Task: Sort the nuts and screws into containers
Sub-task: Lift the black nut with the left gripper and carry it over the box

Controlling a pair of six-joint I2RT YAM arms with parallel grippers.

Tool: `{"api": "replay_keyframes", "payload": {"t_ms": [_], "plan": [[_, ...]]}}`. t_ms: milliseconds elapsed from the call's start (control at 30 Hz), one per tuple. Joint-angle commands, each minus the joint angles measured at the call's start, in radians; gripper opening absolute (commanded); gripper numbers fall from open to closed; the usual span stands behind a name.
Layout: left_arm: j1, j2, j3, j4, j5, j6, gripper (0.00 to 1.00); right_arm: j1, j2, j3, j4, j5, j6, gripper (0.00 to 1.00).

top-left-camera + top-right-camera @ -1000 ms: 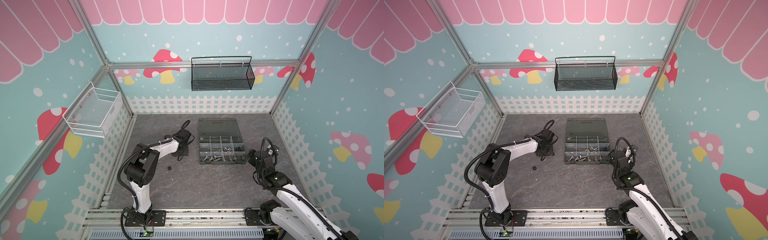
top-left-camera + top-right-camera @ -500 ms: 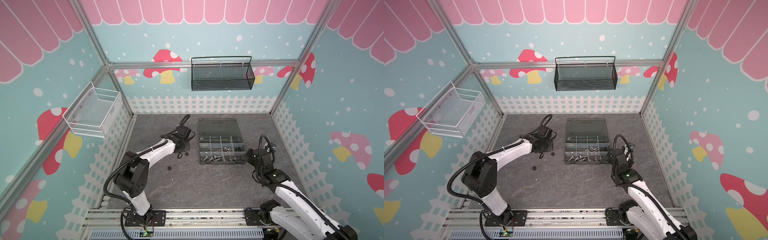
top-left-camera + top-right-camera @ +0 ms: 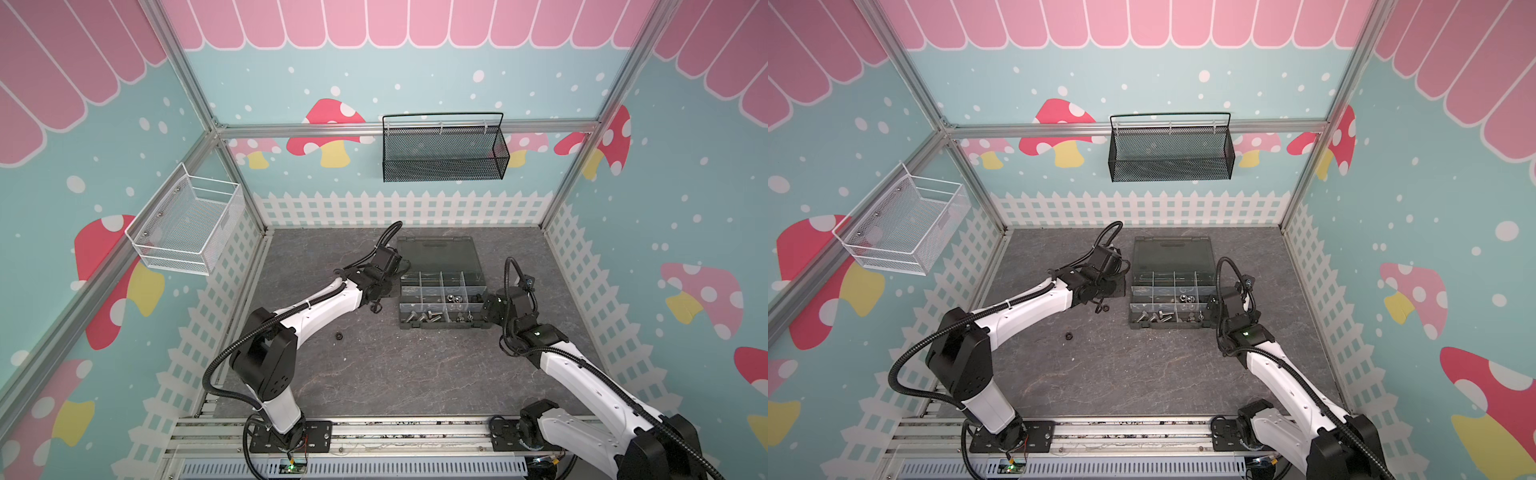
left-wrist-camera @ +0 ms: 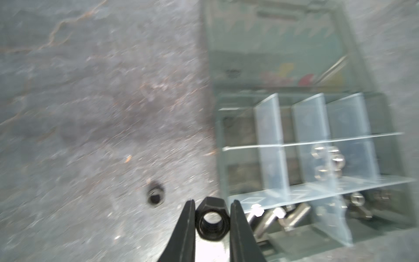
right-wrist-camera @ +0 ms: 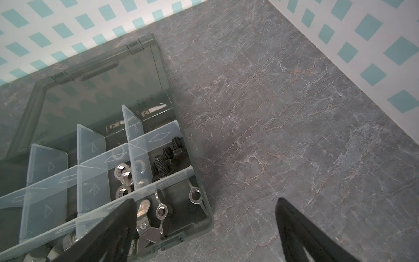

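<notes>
Left fingers (image 4: 187, 226) are pinching black nut (image 4: 212, 221) beside containers (image 4: 221, 158). Should be lifting clear of dividers (image 4: 269, 136) before releasing. Right fingers (image 5: 292, 226) are hanging open.

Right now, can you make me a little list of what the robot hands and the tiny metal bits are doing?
Left gripper: shut on a black nut, beside the organizer box
Right gripper: open, holding nothing, at the box's other end
On the table: loose black nut
Inside box: silver nuts, black screws, silver screws, in separate compartments
Lid: open
</notes>
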Motion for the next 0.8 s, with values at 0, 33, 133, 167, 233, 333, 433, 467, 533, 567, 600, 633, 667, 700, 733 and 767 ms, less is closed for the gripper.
{"api": "replay_keyframes", "payload": {"t_ms": [0,33,133,167,233,333,433,467,533,567,600,633,667,700,733,767], "plan": [[-0.027,0.054,0.064,0.051,0.036,-0.005,0.13,-0.006,0.036,0.040,-0.023,-0.010,-0.018,0.97],[-0.032,0.068,0.081,0.056,0.045,-0.005,0.13,-0.006,0.044,0.046,-0.025,-0.012,-0.016,0.97],[-0.049,0.115,0.136,0.069,0.065,-0.005,0.13,-0.006,0.063,0.051,-0.027,-0.018,-0.011,0.97],[-0.054,0.132,0.155,0.069,0.069,-0.004,0.13,-0.006,0.066,0.052,-0.027,-0.019,-0.008,0.97],[-0.063,0.160,0.190,0.072,0.083,-0.004,0.13,-0.006,0.067,0.051,-0.027,-0.018,-0.008,0.97],[-0.077,0.199,0.234,0.073,0.100,-0.005,0.13,-0.005,0.063,0.049,-0.027,-0.013,-0.009,0.97],[-0.088,0.238,0.274,0.074,0.110,-0.004,0.13,-0.006,0.053,0.045,-0.027,-0.011,-0.012,0.97],[-0.091,0.250,0.284,0.073,0.114,-0.005,0.13,-0.006,0.049,0.042,-0.027,-0.010,-0.012,0.97],[-0.095,0.271,0.304,0.073,0.125,-0.007,0.13,-0.006,0.040,0.040,-0.027,-0.008,-0.012,0.97],[-0.097,0.282,0.312,0.073,0.130,-0.007,0.13,-0.006,0.038,0.036,-0.027,-0.006,-0.013,0.97],[-0.099,0.290,0.319,0.073,0.131,-0.007,0.13,-0.006,0.033,0.035,-0.027,-0.006,-0.013,0.97],[-0.101,0.300,0.327,0.073,0.136,-0.006,0.13,-0.007,0.030,0.032,-0.027,-0.004,-0.012,0.97],[-0.103,0.308,0.334,0.072,0.137,-0.007,0.13,-0.005,0.026,0.031,-0.027,-0.002,-0.013,0.97],[-0.105,0.315,0.340,0.069,0.139,-0.007,0.13,-0.006,0.024,0.030,-0.027,0.000,-0.012,0.97],[-0.107,0.322,0.347,0.069,0.143,-0.007,0.13,-0.006,0.020,0.029,-0.027,0.001,-0.012,0.97],[-0.107,0.332,0.352,0.066,0.146,-0.007,0.13,-0.007,0.018,0.028,-0.027,0.002,-0.012,0.97]]}}
